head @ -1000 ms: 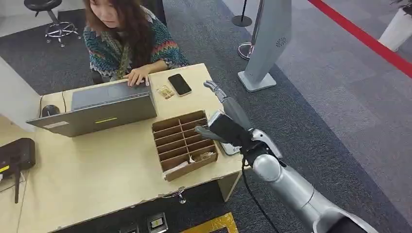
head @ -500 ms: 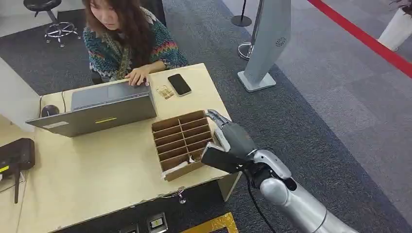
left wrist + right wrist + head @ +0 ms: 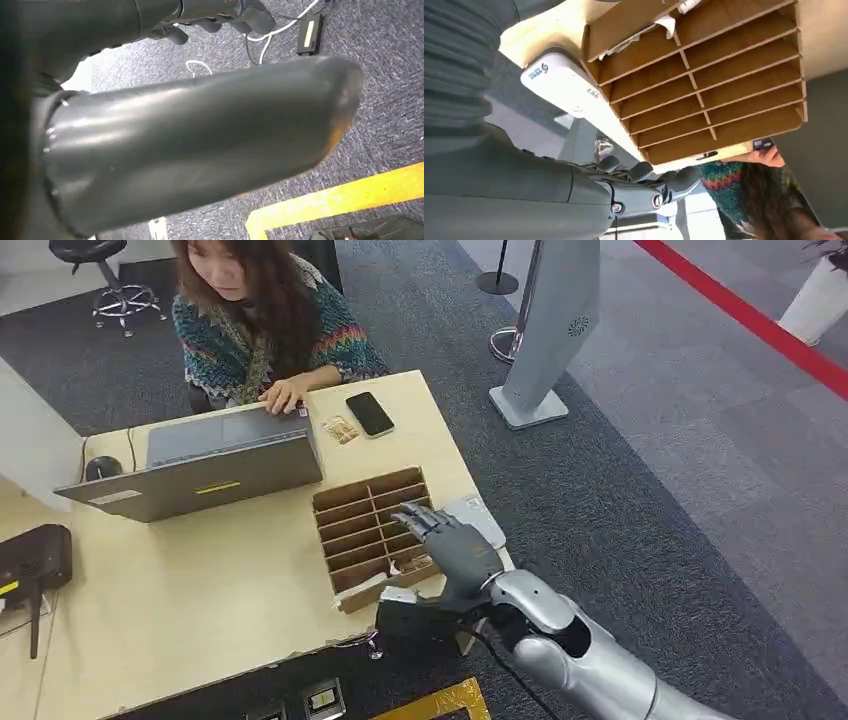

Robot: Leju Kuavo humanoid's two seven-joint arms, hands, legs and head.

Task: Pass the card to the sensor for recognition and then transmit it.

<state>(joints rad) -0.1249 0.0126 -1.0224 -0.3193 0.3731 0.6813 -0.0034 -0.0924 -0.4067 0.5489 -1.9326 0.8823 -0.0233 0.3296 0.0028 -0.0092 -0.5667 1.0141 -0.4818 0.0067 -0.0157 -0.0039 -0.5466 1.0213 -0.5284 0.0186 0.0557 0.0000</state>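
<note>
Reaching in from the desk's near corner, the robot's silver right arm holds its dark grey right hand (image 3: 447, 545) over the brown slotted cardboard organiser box (image 3: 365, 525), fingers spread apart and gripping nothing. Torn white scraps lie in the box's nearest slots, beside the hand. A white rounded card sensor (image 3: 478, 516) sits on the pale wooden desk (image 3: 220, 590) just beside the box. A person in a patterned knit sweater (image 3: 270, 340) works at a grey laptop (image 3: 195, 465); a black phone (image 3: 370, 413) lies nearby. Grey carpet covers the floor. The left hand's (image 3: 215, 22) fingers look curled; whether closed I cannot tell.
</note>
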